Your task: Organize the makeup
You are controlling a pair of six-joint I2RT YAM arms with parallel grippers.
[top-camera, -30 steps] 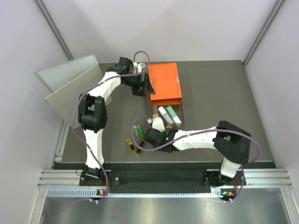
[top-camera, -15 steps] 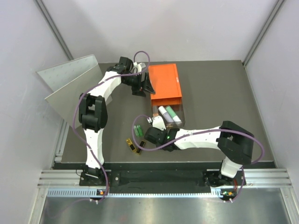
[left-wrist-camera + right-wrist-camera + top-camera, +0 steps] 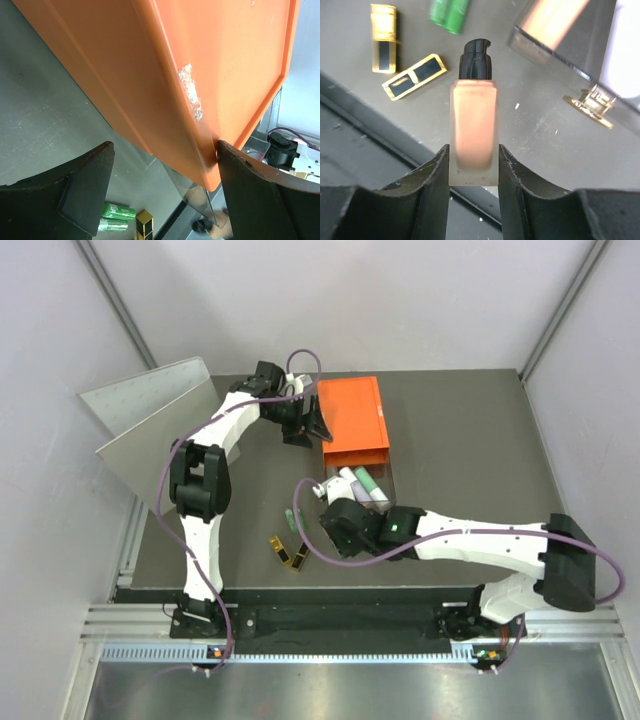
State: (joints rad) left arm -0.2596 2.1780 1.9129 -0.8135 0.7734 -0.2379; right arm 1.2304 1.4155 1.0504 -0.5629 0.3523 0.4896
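Observation:
My right gripper (image 3: 473,156) is shut on the base of a peach bottle (image 3: 473,125) with a black cap, held clear above the table. Below it lie two black-gold flat cases (image 3: 415,76) and the green tubes (image 3: 450,12). In the top view the right gripper (image 3: 325,508) hangs between the cases (image 3: 288,553) and the clear drawer (image 3: 362,485), which holds a white and a green stick. My left gripper (image 3: 165,185) stands open astride the near corner of the orange box (image 3: 200,75). One finger (image 3: 260,200) touches the box, the other is apart.
The orange box (image 3: 352,420) sits mid-table at the back with its clear drawer pulled out toward me. A grey panel (image 3: 150,415) leans at the back left. A black strip (image 3: 365,125) marks the table's near edge.
The right gripper has closed on the peach bottle and raised it. Its elbow has swung out to the right. The left arm has not moved.

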